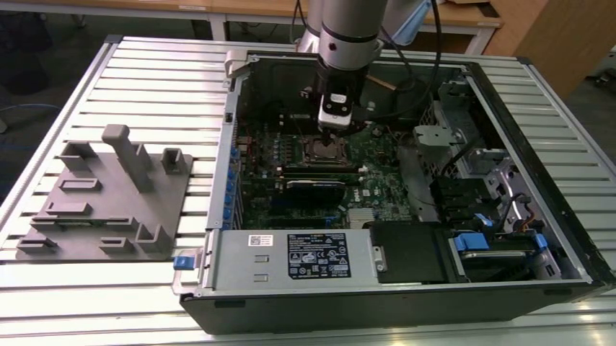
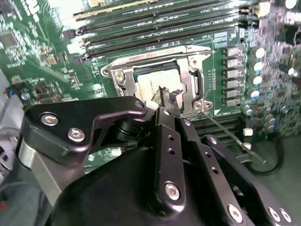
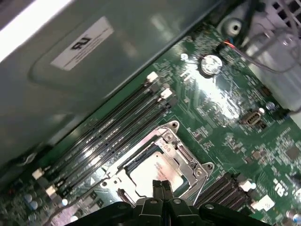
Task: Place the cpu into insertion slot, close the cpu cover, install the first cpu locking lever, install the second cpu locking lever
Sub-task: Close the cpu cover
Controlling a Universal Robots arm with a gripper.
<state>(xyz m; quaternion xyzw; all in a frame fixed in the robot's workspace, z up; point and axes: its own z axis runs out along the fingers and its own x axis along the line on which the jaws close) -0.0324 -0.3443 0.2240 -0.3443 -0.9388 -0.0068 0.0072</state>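
In the first wrist view the fingers [image 3: 157, 194] are pressed together, tip against tip, with nothing between them that I can make out. Just beyond and below their tips sits the cpu [image 3: 157, 172], its pale metal top bedded in the insertion slot [image 3: 137, 159]. The cpu cover [image 3: 189, 162] appears to lie flat around it, the chip showing through its window. Further out from the fingers run the long memory slots [image 3: 108, 136].

In the second wrist view the same narrow fingers [image 2: 168, 101] hang right over the near edge of the cpu [image 2: 149, 84], close above it; I can't tell whether they touch. The cpu cover [image 2: 189, 77] frames the chip on the far side. A thin locking lever [image 2: 225, 132] starts at the socket corner just beside the fingers and runs away from them, its long axis slanting out past the socket. To my eye it stands unlatched, so the chip and cover steps look done and the lever work open.

In the exterior view the arm [image 1: 347, 36] reaches straight down into the open computer case [image 1: 553, 216] on the table [image 1: 144, 79], ending directly above the insertion slot [image 1: 322, 150]. A grey fixture [image 1: 106, 194] lies well apart, outside the case.
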